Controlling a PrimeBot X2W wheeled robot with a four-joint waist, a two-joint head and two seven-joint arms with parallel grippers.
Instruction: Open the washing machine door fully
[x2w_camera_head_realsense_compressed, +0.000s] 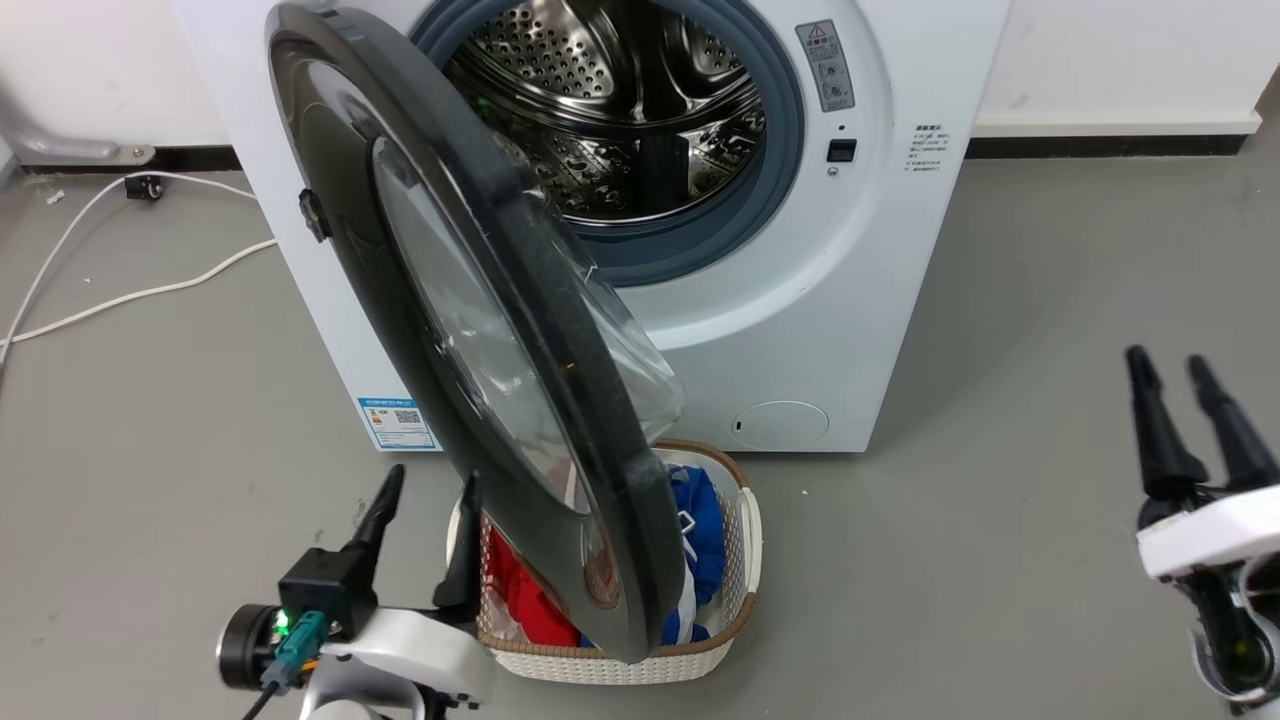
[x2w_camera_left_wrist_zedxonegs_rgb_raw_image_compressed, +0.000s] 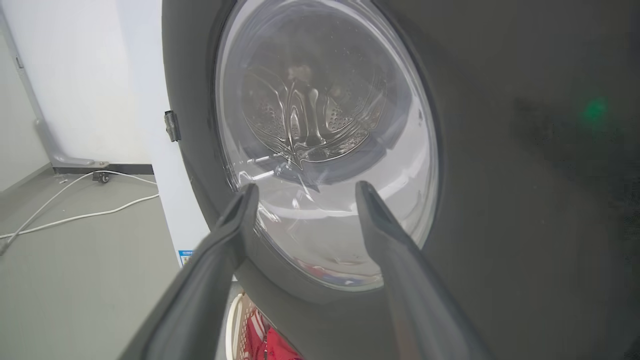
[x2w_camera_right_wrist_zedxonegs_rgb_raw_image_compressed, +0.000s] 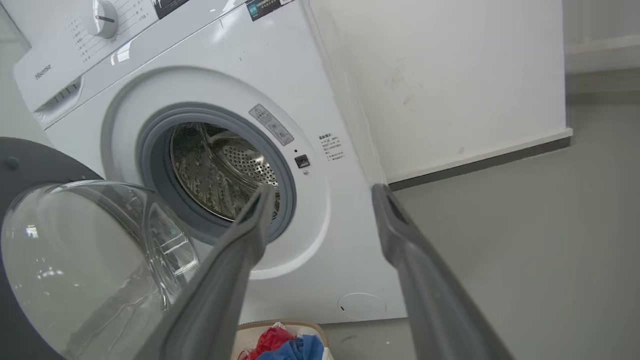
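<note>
Door (x2w_camera_head_realsense_compressed: 480, 330), frame centre, half open; left end effector (x2w_camera_head_realsense_compressed: 432, 476), lower left, spread, empty, beside outer face: best hooked on rim, swung leftward along hinge arc.

Glossy black washing machine door (x2w_camera_head_realsense_compressed: 520, 400) with clear bulging glass bowl, swung about halfway open, hinged left.

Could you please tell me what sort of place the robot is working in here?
Most likely a laundry area, perhaps a utility room: a white front-loading washing machine with its door swung open, a woven laundry basket of red and blue clothes on the grey floor, and loose white cables.
</note>
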